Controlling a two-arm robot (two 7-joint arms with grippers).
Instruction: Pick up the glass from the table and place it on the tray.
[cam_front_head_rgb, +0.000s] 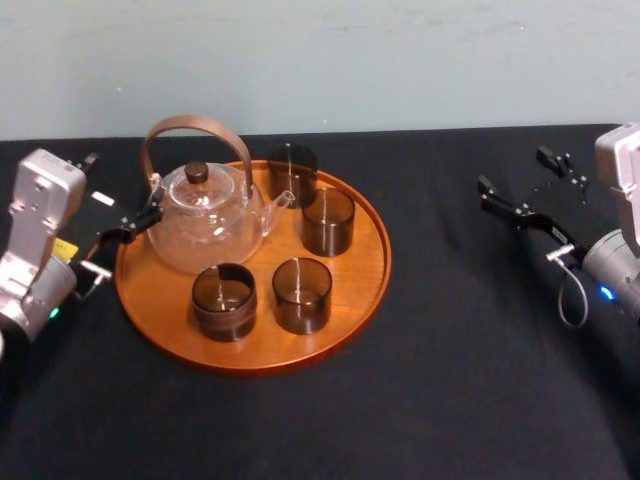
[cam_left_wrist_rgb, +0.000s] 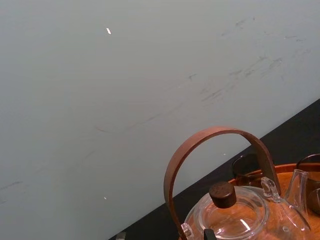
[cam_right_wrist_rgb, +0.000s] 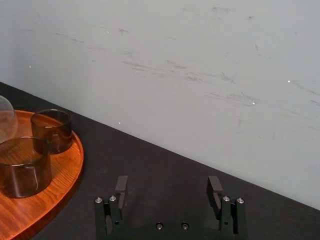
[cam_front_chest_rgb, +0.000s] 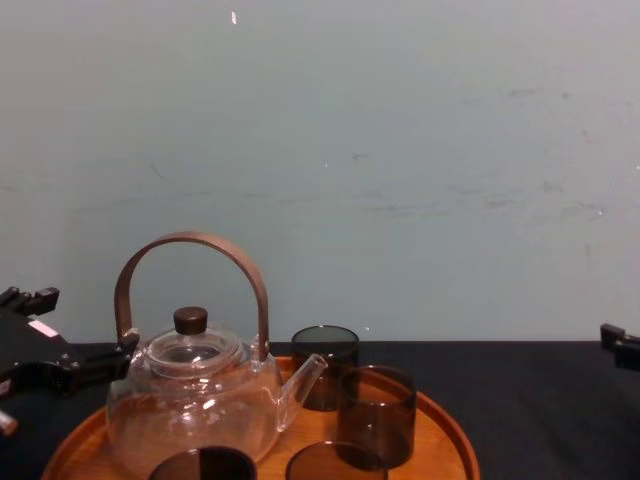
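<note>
— Black matte table (cam_front_head_rgb: 480, 380), pale scuffed wall (cam_front_chest_rgb: 420, 150) behind. Glass location?
— On the round orange-brown wooden tray (cam_front_head_rgb: 360, 285), low-rimmed: four smoky cylindrical glasses (cam_front_head_rgb: 302, 294), all upright. Farthest one partly hidden behind the clear teapot (cam_front_head_rgb: 205, 225) and its spout; nearest two cut off low in the chest view.
— Room to move?
— Wide bare surface toward the table's right edge. Tight at the tray's left rim: left gripper (cam_front_head_rgb: 140, 222) just beside the teapot's belly, below the brown arched handle.
— Grip states?
— Left: wide open. Spread wide on the right gripper (cam_right_wrist_rgb: 167, 186), hovering over the table, well apart from the tray.
</note>
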